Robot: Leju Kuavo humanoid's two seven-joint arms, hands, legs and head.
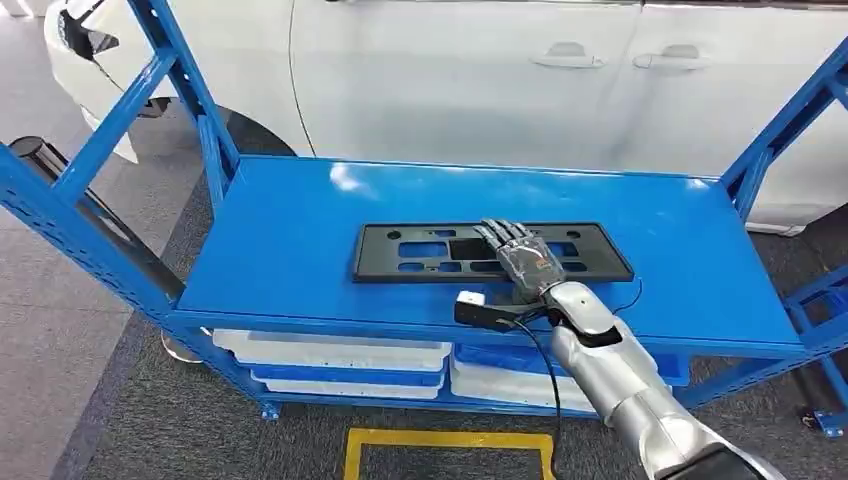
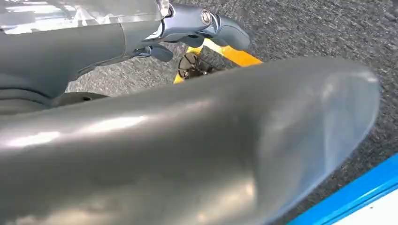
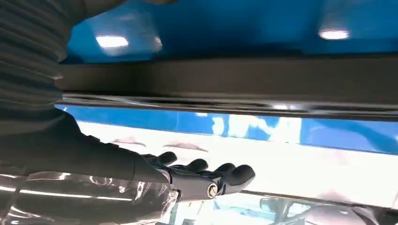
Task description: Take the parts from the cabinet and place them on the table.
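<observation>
A flat black plastic part (image 1: 420, 250) with several cut-outs lies lengthwise in the middle of the blue shelf top (image 1: 290, 220). My right hand (image 1: 520, 255) reaches over its right half from the front edge, fingers stretched out straight and apart. In the right wrist view those fingers (image 3: 206, 180) stand a little off the part's long black edge (image 3: 234, 79), with nothing in them. My left hand (image 2: 206, 23) hangs over the grey carpet with nothing in it.
White bins (image 1: 340, 355) sit on the lower shelf. Blue frame uprights (image 1: 90, 190) rise at both ends of the rack. A white car (image 1: 450, 70) stands close behind. A yellow floor marking (image 1: 450, 440) lies in front of the rack.
</observation>
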